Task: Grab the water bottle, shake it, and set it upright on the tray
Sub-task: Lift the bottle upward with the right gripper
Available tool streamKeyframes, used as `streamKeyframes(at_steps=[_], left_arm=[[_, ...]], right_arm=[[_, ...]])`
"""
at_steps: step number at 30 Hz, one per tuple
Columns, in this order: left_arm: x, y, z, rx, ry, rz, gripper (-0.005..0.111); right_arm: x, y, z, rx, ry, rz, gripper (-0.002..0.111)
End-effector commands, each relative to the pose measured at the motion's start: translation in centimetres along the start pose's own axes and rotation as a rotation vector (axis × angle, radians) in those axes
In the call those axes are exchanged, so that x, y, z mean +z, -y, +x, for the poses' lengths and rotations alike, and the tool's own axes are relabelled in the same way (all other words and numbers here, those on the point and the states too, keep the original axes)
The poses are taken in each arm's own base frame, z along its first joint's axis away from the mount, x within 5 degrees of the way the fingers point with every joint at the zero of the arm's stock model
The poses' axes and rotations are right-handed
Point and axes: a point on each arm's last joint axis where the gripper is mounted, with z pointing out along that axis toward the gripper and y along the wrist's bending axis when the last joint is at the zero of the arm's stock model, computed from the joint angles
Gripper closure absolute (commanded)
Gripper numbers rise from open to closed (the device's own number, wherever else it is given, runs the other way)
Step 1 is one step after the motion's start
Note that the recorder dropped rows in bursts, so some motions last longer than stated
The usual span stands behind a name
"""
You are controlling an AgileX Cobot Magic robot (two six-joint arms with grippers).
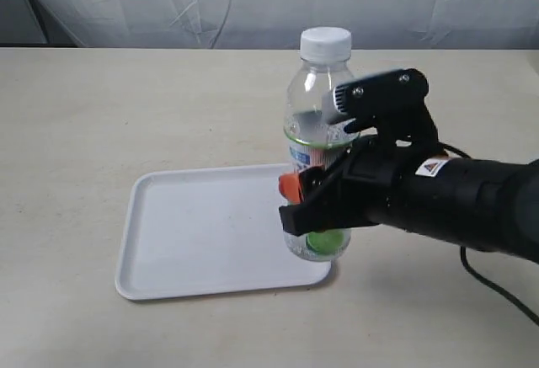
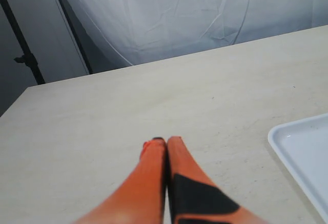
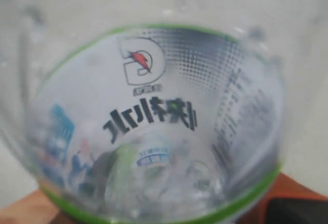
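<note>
The water bottle (image 1: 318, 115), clear with a white cap and a green-edged label, is held upright in the air, in front of the right edge of the white tray (image 1: 202, 233) in the exterior view. My right gripper (image 1: 313, 204) is shut on the bottle around its labelled lower half, its orange fingers on either side. The bottle's base is clear of the tray. The right wrist view is filled by the bottle (image 3: 154, 126), with orange fingers (image 3: 25, 208) at the corners. My left gripper (image 2: 165, 143) is shut on nothing, well above bare table, with a corner of the tray (image 2: 302, 152) beside it.
The pale table (image 1: 101, 107) runs back to a white curtain (image 1: 253, 2). A black cable (image 1: 497, 288) trails from the right arm over the table at the front right. A dark stand (image 2: 23, 55) shows beyond the table in the left wrist view.
</note>
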Motion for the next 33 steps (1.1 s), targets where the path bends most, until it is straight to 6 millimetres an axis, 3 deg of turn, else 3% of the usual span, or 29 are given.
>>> streamKeyframes(at_steps=[1, 3, 7, 9, 11, 16, 18, 22, 24, 26, 28, 31, 33], left_arm=[[0.0, 0.0, 0.0, -0.006, 0.015, 0.002, 0.106], [0.0, 0.0, 0.0, -0.006, 0.015, 0.002, 0.106], [0.0, 0.0, 0.0, -0.006, 0.015, 0.002, 0.106], [0.0, 0.0, 0.0, -0.006, 0.015, 0.002, 0.106], [0.0, 0.0, 0.0, -0.006, 0.015, 0.002, 0.106], [0.0, 0.0, 0.0, -0.006, 0.015, 0.002, 0.106], [0.0, 0.0, 0.0, -0.006, 0.015, 0.002, 0.106], [0.0, 0.0, 0.0, -0.006, 0.015, 0.002, 0.106], [0.0, 0.0, 0.0, -0.006, 0.015, 0.002, 0.106], [0.0, 0.0, 0.0, -0.006, 0.015, 0.002, 0.106], [0.0, 0.0, 0.0, -0.006, 0.015, 0.002, 0.106], [0.0, 0.0, 0.0, -0.006, 0.015, 0.002, 0.106], [0.0, 0.0, 0.0, -0.006, 0.015, 0.002, 0.106]], right_arm=[[-4.0, -0.8, -6.0, -0.037, 0.316, -0.002, 0.109], [-4.2, -0.8, -6.1, -0.081, 0.324, -0.006, 0.109], [-0.8, 0.6, -1.4, -0.018, 0.072, 0.027, 0.109], [-0.1, 0.7, -0.4, -0.001, 0.019, 0.03, 0.109], [-0.7, 0.6, -1.7, -0.003, 0.084, 0.034, 0.109], [-5.5, -0.1, -7.7, -0.048, 0.382, 0.019, 0.109], [-5.8, -0.4, -7.7, -0.059, 0.371, -0.005, 0.109], [-3.0, -0.3, -4.4, -0.103, 0.179, -0.031, 0.109], [-2.5, 1.6, -3.7, -0.059, 0.245, 0.125, 0.109], [-3.2, 4.4, -3.6, 0.12, 0.369, 0.363, 0.109], [-3.3, 5.2, -3.4, 0.169, 0.366, 0.446, 0.109], [-2.1, 2.5, -2.6, -0.133, 0.188, 0.173, 0.109], [-2.0, 1.7, -2.3, -0.284, 0.146, 0.1, 0.109]])
